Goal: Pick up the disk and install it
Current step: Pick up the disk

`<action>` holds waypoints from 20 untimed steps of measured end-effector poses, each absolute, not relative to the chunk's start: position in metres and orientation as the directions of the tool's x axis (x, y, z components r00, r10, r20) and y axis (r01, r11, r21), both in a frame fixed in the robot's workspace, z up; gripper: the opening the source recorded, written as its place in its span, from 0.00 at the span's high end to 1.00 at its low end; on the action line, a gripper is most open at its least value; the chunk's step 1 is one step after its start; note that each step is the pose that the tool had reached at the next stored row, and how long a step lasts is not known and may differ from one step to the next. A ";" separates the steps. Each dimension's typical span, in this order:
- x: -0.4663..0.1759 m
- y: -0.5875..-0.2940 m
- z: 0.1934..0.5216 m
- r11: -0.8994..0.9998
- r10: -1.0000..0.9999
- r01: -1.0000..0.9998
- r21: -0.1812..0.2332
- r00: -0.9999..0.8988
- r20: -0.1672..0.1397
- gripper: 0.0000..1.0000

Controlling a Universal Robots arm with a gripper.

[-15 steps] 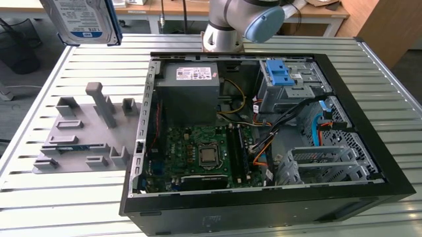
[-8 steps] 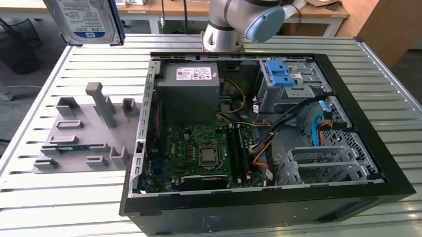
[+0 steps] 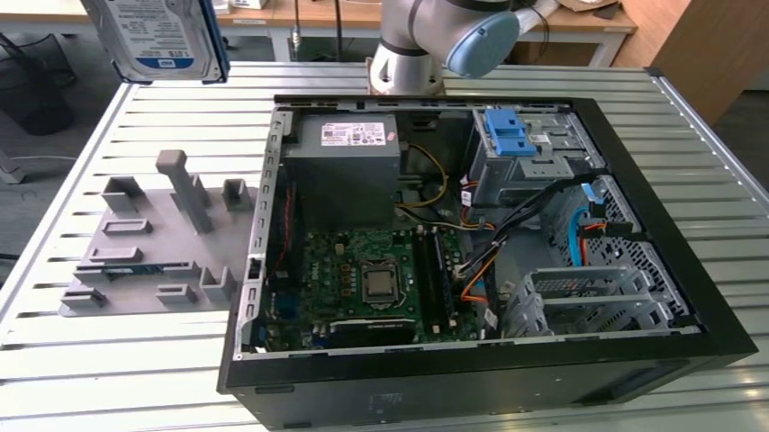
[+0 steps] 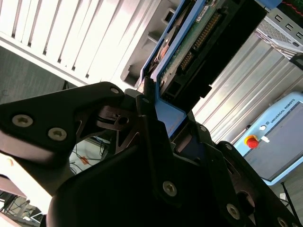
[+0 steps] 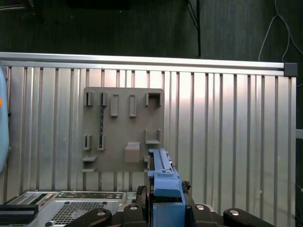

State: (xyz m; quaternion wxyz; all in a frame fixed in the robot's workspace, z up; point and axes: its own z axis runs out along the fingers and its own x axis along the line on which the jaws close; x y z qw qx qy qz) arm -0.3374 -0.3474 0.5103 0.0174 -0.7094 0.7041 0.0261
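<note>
The disk (image 3: 162,36) is a silver hard drive with a white-and-blue label and blue side rails. In the exterior view it hangs high above the far corner of the slatted table, on the exterior view's left. In the second wrist view my gripper (image 4: 154,101) is shut on the disk (image 4: 199,42), its black fingers (image 4: 144,111) clamping the blue rail beside the connector edge. In the first wrist view the disk (image 5: 163,172) shows edge-on above the gripper (image 5: 163,205), over the grey fixture plate (image 5: 124,128).
An open computer case (image 3: 258,270) lies on the table, holding a motherboard (image 3: 366,279), a grey power-supply box (image 3: 348,162) and a metal cage with a blue latch (image 3: 520,137). The grey fixture plate (image 3: 150,243) lies beside the case. The arm's base (image 3: 409,54) stands behind it.
</note>
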 end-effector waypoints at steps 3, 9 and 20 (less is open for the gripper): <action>-0.337 -0.347 0.510 -0.008 -0.998 -1.000 0.012 0.007 -0.061 0.64; -0.334 -0.347 0.510 -0.008 -0.998 -1.000 0.012 0.007 -0.061 0.64; -0.331 -0.347 0.510 -0.008 -0.998 -1.000 0.012 0.007 -0.061 0.64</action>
